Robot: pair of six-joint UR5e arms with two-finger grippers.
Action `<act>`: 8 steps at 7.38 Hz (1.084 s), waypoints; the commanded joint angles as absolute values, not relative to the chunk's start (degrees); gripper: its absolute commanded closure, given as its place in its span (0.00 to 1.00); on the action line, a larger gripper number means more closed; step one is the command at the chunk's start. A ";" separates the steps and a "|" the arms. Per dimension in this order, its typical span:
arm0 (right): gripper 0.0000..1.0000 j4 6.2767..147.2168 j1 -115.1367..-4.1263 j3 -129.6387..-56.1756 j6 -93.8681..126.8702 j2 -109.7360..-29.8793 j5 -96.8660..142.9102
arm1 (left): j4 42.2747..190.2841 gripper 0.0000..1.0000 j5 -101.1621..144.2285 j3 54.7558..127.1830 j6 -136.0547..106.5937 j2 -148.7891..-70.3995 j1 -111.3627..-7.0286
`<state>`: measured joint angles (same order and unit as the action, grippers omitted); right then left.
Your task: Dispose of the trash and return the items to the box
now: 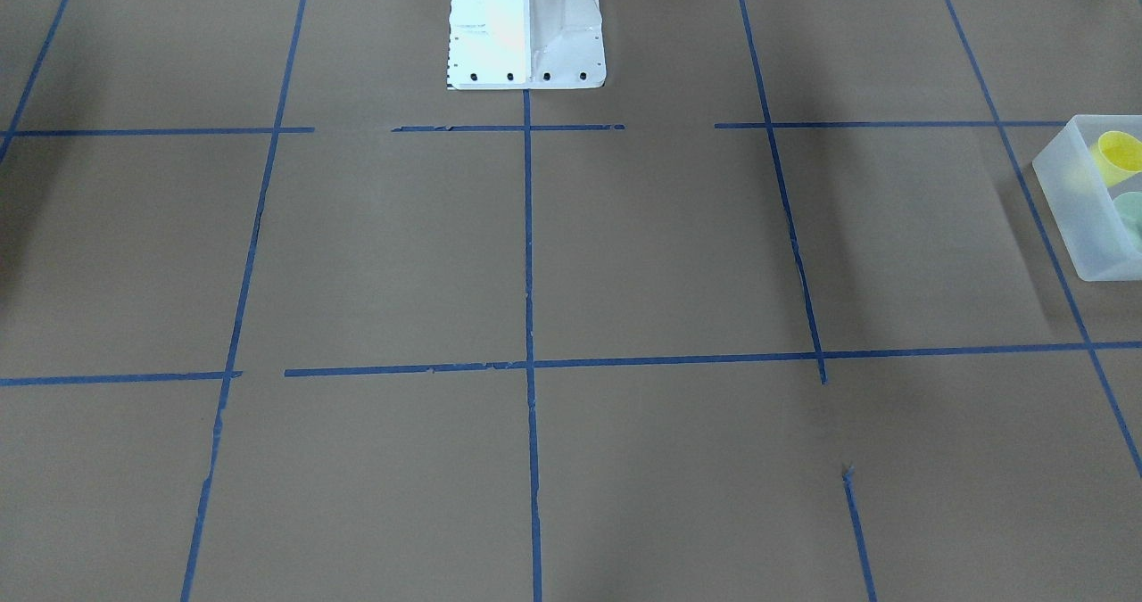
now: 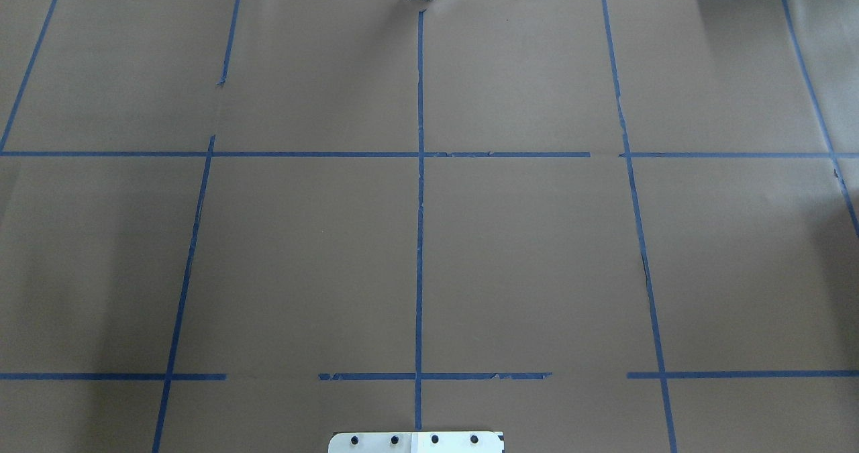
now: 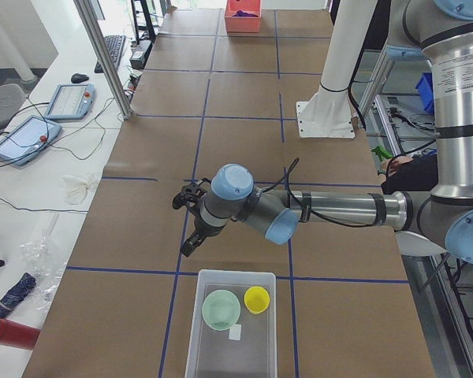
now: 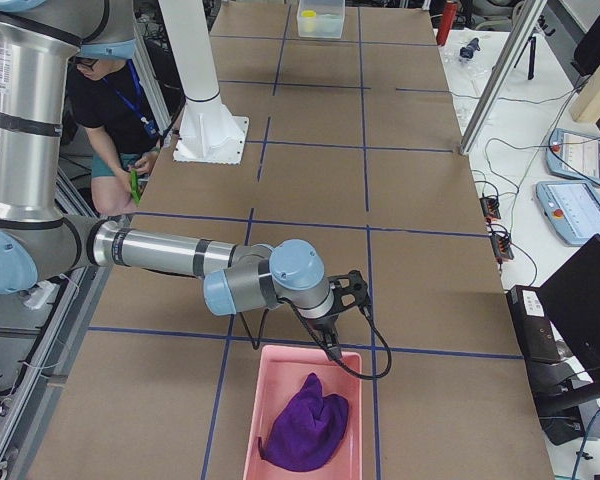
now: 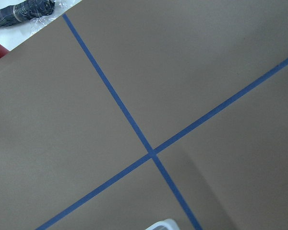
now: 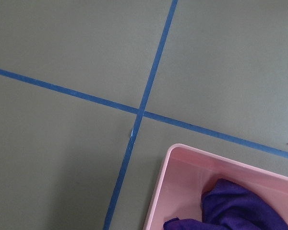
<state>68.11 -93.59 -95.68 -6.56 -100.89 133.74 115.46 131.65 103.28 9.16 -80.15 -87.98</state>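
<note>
- At the table's left end, the box (image 3: 252, 356) is sitting on the brown paper, a small white label (image 3: 235, 332) showing inside it.
- Inside the box, the bowl (image 3: 221, 309) and the cup (image 3: 257, 299) are resting just beside each other, at the end nearer the table's middle.
- The left gripper (image 3: 188, 246) is hanging over the paper, near the box's inner rim and apart from it; whether its fingers are parted or closed cannot be told.
- At the table's right end, the right gripper (image 4: 330, 340) is hovering over the far rim of a pink tray (image 4: 255, 410); its finger state cannot be told either.
- A purple cloth (image 4: 305, 425) is lying bunched in the pink tray.
</note>
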 commanded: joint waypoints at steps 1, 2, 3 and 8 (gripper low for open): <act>0.00 68.81 -91.76 -95.01 -6.77 -102.12 133.33 | 102.03 0.00 137.90 101.80 7.83 -80.51 -89.47; 0.00 74.21 -90.45 -95.10 -6.77 -101.87 133.50 | 97.60 0.00 137.81 100.65 8.26 -80.42 -89.82; 0.00 85.23 -90.53 -95.97 -6.77 -100.13 133.85 | 97.30 0.00 137.73 100.37 8.17 -77.98 -90.52; 0.00 80.86 -92.11 -97.21 -8.61 -102.13 133.86 | 95.21 0.00 134.82 99.06 8.00 -76.70 -90.53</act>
